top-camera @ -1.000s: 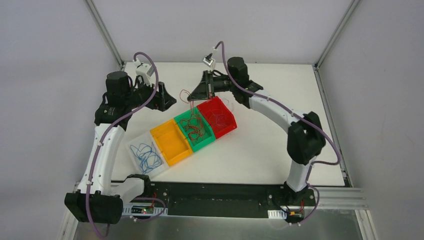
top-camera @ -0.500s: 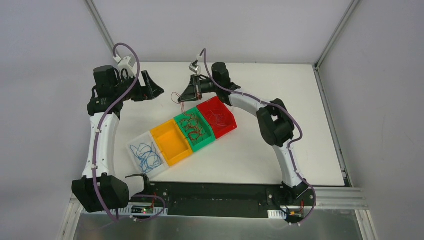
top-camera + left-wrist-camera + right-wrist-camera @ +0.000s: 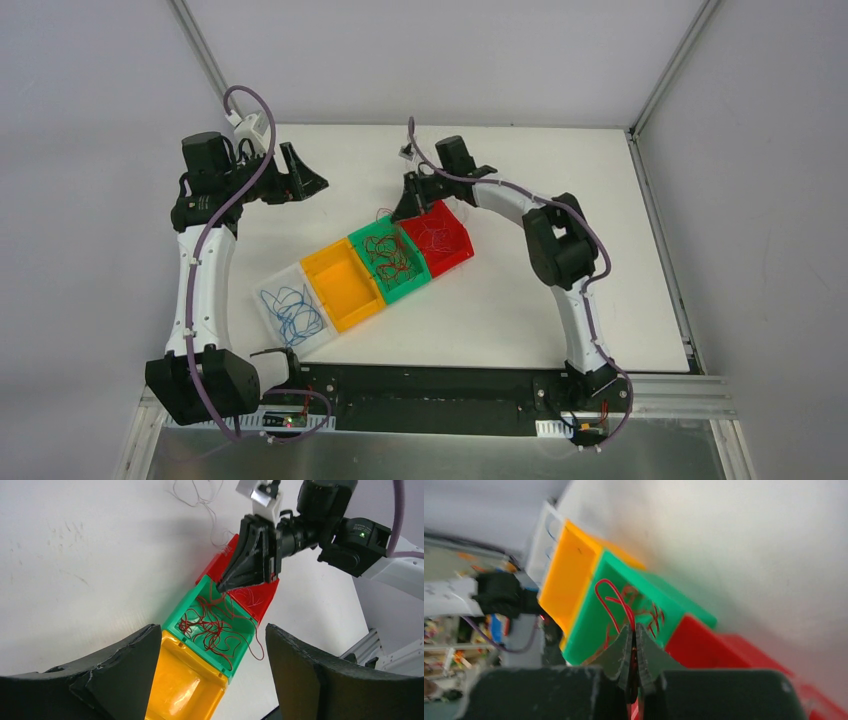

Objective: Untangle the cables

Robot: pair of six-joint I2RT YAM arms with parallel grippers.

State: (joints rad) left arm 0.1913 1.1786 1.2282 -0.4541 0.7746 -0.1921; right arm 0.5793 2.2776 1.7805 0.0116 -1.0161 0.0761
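Untangling the red cables is the step I read here. My right hand (image 3: 398, 213) sits low over the seam between the green bin (image 3: 584, 630) and the red bin (image 3: 455, 252), fingers pressed together on a red strand (image 3: 616, 600) that arches out from the tips and down into the green bin. Just below and ahead of that hand the dark red tangle (image 3: 215, 630) fills the green bin, and one loop seems to hang over the wall farthest from the fingers. Right beside the hand, fine wires (image 3: 437, 238) lie in the red bin. Beyond it, a pale wire (image 3: 200, 495) curls loose on the counter (image 3: 560, 160). The blue cables (image 3: 292, 310) are well away from this hand in the white bin (image 3: 268, 290), with the orange bin (image 3: 345, 285) between; I see nothing in that one. My left hand (image 3: 315, 183) hovers off to the side, fingers apart and holding nothing. I cannot tell whether the pinched strand runs free or is knotted into the pile. I judge the next move is to finish lowering and open the fingers, letting the strand go into the green bin.
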